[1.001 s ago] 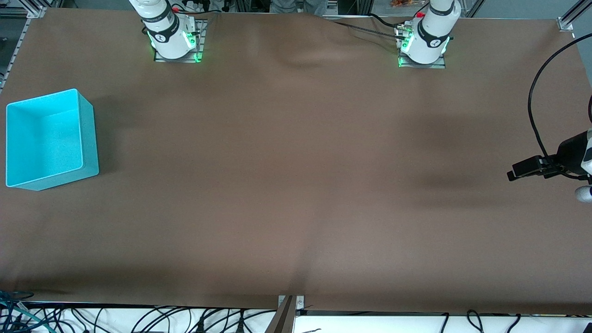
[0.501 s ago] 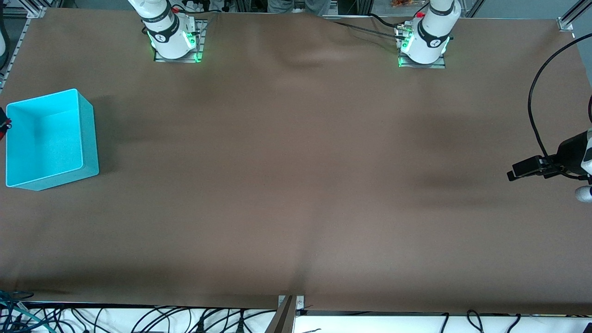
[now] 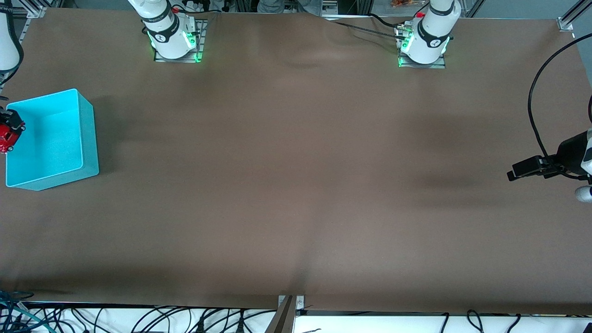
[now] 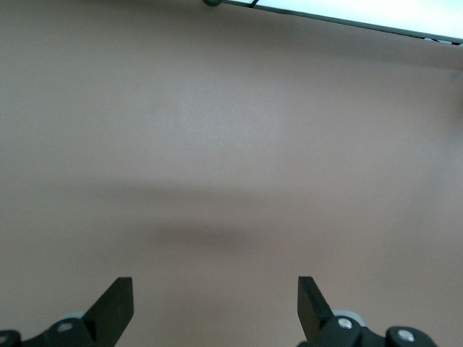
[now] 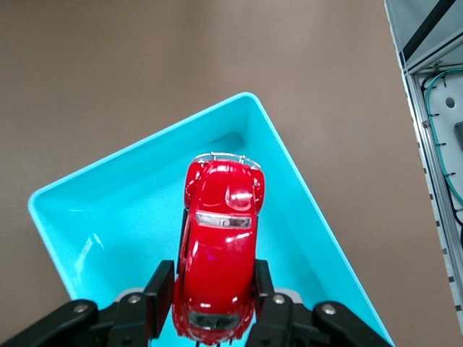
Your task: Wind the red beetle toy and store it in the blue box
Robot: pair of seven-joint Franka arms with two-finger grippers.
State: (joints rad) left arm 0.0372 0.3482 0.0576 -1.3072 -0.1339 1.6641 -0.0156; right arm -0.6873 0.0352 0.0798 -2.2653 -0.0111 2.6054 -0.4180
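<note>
My right gripper is shut on the red beetle toy, a glossy red car with dark windows, and holds it in the air over the open blue box. In the front view the toy shows over the box's outer wall, at the right arm's end of the table. My left gripper is open and empty above bare brown table at the left arm's end; in the front view it waits there.
A brown cloth covers the whole table. An aluminium frame rail with cables runs beside the box past the table's edge. Loose cables hang below the table's front edge.
My right gripper has come into the front view with the toy, moving in over the box's outer wall. The left arm has not moved.
</note>
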